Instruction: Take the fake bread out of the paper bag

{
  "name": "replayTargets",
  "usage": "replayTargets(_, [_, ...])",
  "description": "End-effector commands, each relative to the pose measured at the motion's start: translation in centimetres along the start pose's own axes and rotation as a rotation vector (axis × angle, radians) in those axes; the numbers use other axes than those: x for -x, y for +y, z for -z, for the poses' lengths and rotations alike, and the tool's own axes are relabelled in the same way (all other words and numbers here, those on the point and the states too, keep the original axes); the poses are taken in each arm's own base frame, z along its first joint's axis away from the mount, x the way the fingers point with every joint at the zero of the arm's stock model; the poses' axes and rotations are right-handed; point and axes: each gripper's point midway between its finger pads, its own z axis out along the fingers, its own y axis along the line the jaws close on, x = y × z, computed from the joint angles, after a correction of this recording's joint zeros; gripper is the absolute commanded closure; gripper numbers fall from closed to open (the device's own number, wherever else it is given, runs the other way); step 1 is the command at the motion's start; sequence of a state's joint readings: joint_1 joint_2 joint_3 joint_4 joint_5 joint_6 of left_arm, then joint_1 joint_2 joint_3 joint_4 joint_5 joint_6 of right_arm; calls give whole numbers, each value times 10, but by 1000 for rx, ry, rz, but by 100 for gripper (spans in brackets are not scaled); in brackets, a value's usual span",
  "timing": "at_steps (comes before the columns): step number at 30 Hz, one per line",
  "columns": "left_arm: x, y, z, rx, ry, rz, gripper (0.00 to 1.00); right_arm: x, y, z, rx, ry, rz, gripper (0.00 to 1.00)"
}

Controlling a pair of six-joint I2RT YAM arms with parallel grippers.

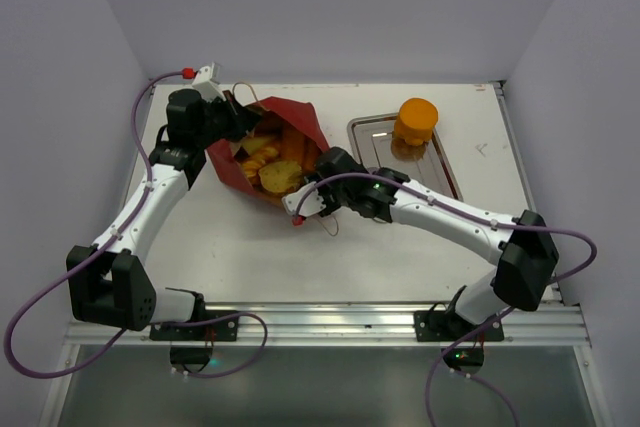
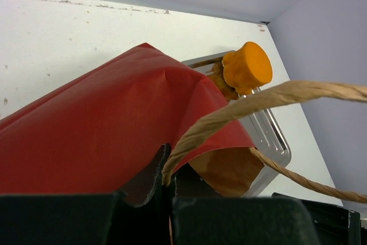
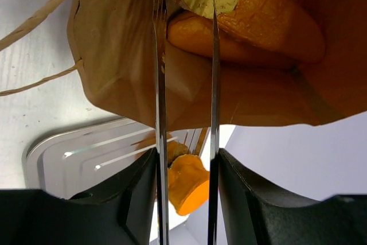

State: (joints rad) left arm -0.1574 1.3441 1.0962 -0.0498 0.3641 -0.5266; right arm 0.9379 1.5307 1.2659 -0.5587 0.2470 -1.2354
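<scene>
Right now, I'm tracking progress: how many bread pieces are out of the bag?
1 for certain: an orange bread piece stands on the metal tray, right of the red bag. A darker lump against it may be a second piece or a reflection.

One paper bag (image 1: 300, 122); one steel tray (image 1: 375, 137) at its three o'clock; one orange bread piece (image 1: 415, 119) on it; at least three overlapping bread pieces (image 1: 278, 175) inside the bag.
</scene>
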Motion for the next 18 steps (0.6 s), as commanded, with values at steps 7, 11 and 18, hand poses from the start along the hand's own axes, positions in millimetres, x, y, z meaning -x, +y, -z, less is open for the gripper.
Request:
replayTargets(7, [21, -18, 3, -67, -43, -29, 100, 3, -8, -8, -60, 68, 99, 52])
replayTargets(11, [22, -19, 4, -72, -45, -30, 100, 1, -5, -11, -54, 87, 109, 52])
replayTargets(18, [22, -21, 4, -80, -40, -26, 100, -5, -10, -18, -96, 135, 89, 56])
